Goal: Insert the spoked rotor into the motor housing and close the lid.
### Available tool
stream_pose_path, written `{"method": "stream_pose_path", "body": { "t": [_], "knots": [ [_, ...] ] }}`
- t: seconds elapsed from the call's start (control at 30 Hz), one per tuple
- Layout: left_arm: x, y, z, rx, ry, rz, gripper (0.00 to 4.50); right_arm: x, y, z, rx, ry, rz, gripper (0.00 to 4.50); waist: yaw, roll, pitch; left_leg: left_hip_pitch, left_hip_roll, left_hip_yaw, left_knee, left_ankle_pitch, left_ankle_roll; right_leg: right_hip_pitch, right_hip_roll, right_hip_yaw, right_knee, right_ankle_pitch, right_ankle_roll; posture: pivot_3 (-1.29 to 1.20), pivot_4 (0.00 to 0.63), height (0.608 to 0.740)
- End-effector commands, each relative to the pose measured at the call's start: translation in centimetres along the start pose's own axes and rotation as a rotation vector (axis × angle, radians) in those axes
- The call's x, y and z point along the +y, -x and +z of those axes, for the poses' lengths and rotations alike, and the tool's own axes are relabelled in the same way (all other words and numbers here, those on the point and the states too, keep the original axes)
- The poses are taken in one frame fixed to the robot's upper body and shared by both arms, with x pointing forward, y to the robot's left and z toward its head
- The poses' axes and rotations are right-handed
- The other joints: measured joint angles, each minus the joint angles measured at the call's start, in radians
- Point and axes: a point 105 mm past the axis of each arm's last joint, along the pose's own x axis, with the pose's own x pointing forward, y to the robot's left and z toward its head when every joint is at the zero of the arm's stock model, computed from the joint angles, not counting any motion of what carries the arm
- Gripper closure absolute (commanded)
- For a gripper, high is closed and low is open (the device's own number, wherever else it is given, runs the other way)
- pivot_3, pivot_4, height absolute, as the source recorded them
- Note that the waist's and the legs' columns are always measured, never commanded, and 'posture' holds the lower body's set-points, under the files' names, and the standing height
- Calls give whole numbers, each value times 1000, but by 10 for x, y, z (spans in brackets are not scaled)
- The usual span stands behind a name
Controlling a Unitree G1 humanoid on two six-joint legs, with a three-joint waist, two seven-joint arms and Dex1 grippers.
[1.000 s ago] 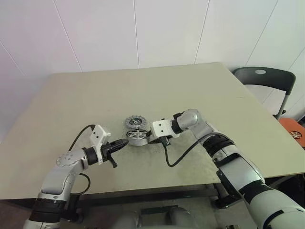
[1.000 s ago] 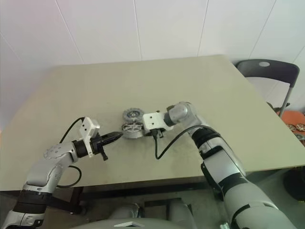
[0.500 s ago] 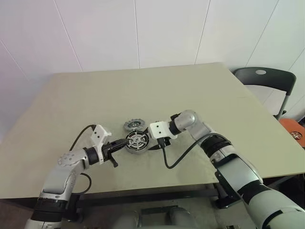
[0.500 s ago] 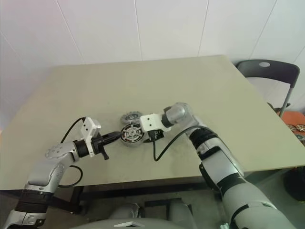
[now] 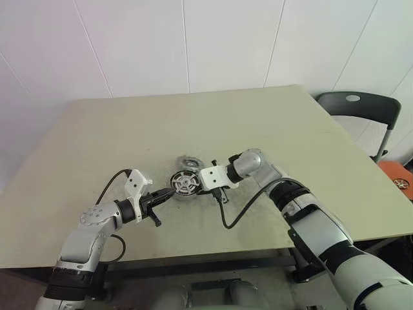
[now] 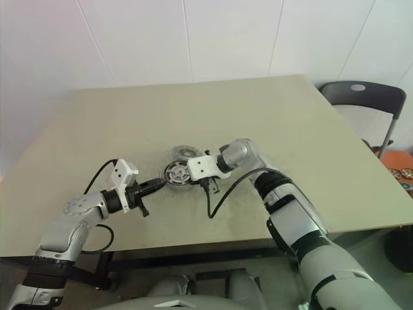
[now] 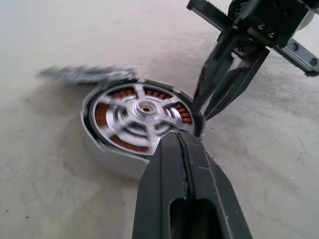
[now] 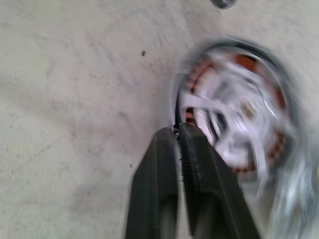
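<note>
Copper-brown windings show between silver spokes on the motor housing (image 7: 142, 112), which stands tipped up on its lower rim on the beige table (image 5: 290, 129). Its round face is turned up and back toward the robot, so its axis leans rather than standing upright. A second ago it lay flat; half a second ago it was already tilted, and now it leans about as steeply.

The left gripper (image 7: 178, 137) has its two black fingers pressed together, their shared tip against the housing's near rim on the robot's left side. The right gripper (image 8: 178, 130) meets the housing from the opposite side. Its fingers are also pressed together, with the tips at the rim's edge; whether they nip the rim cannot be told. The housing is propped between the two tips.

Just behind the housing, on the side away from the robot, lies the lid, a blurred grey disc flat on the table, apart from both grippers.
</note>
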Motion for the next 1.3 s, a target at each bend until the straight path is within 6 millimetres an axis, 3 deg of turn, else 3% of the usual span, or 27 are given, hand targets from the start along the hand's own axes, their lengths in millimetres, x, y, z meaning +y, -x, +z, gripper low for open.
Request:
{"method": "stream_pose_path", "body": {
  "t": [0.03,0.27,0.53,0.77,0.87,1.1,1.23,1.3],
  "knots": [
    [2,-1,11,-33,-40,2,4500,-5,3,6,-1,37,-16,4467,2,0,0,0,0,0,0,0,0,0,0,0,0,0,0,0,0,740],
    [3,-1,11,-31,-45,3,4500,-10,10,20,-50,49,-26,4467,2,0,0,-1,0,0,-1,0,0,-1,0,0,0,1,2,0,0,740],
    [2,-1,8,-31,-41,2,4500,9,27,32,-122,-102,56,4467,7,0,0,-1,0,0,0,0,0,-1,0,0,0,1,3,0,0,740],
    [1,-1,11,-33,-46,-4,4500,-11,24,37,-171,-229,-83,4467,18,0,0,-1,0,0,-1,0,0,-2,0,0,0,0,0,0,0,740],
    [0,0,10,-32,-47,-3,4500,-15,24,35,-249,-436,-113,3910,26,0,0,-1,0,0,-1,0,0,-2,0,0,0,1,2,0,0,740],
    [-2,1,6,-28,-39,3,4500,-13,46,32,-447,-924,-109,1699,29,0,0,-2,0,0,0,0,0,-2,-1,0,-1,1,1,0,0,740],
    [-3,-1,6,-32,-35,0,4500,-11,59,9,-515,-1346,-132,381,27,0,0,-2,0,0,-1,0,0,-2,-1,0,-1,0,0,0,0,740],
    [-3,-1,6,-33,-34,-1,4500,-9,65,5,-545,-1465,-126,381,27,0,0,-3,0,0,-1,0,0,-2,-1,0,-1,0,0,0,0,740]
  ]
}}
